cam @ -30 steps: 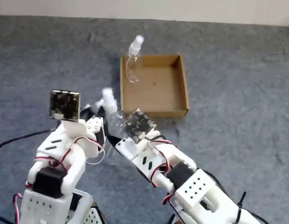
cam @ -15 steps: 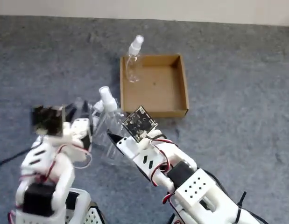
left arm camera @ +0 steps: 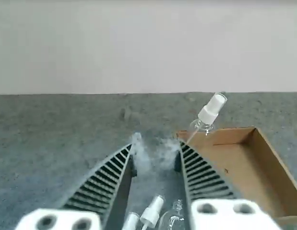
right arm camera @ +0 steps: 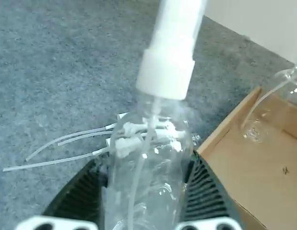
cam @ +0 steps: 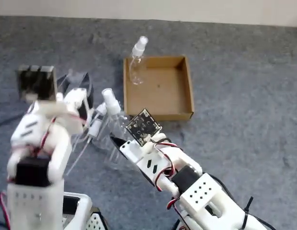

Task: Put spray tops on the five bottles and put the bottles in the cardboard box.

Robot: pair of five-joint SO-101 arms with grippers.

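Note:
My right gripper (right arm camera: 146, 191) is shut on a clear bottle (right arm camera: 148, 177) that carries a white spray top (right arm camera: 171, 57); from above, this bottle (cam: 112, 112) stands tilted just left of the cardboard box (cam: 184, 88). A second topped bottle (cam: 136, 62) leans in the box's far left corner, and that same bottle (left arm camera: 207, 116) rises over the box's edge (left arm camera: 244, 139). My left gripper (cam: 74, 84) hangs open and empty, raised left of the held bottle. Loose spray tops (cam: 94, 128) with thin tubes lie on the carpet below it.
Grey carpet (cam: 244, 72) covers the table, with free room right of the box and at the far left. More clear bottles (cam: 110, 148) lie by the right arm's wrist. A pale wall runs along the far edge.
My left arm has drawn back from the held bottle's top, swinging left and away from the right arm. The right arm and its bottle stayed put.

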